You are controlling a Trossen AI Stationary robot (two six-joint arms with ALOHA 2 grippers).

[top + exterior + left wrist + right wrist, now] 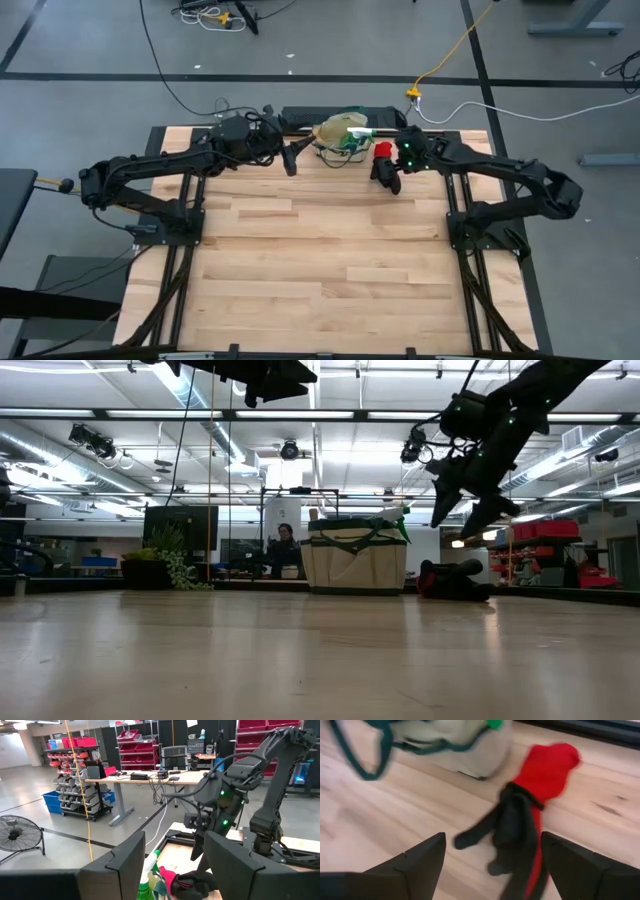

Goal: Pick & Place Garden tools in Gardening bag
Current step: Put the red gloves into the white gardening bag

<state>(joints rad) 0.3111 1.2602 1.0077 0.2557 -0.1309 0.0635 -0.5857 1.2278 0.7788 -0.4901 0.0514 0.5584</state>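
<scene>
"Where's the glove (pixel 532 815)?"

"Flat on the tabletop (pixel 330 250) by the far edge, just beside the bag (pixel 341 133). The right end effector (pixel 390 178) hangs over it, fingers wide apart."

"How should it grab?"

"Go straight down, pinch the thick middle, then lift over the bag."

"And the left end effector (pixel 291 160)?"

"It waits by the bag, holding nothing."

A light wooden table (pixel 320 260) carried two things near the middle of its far edge: a beige gardening bag (pixel 343 133), and just beside it a red-and-black glove (pixel 525 815) lying flat.
</scene>
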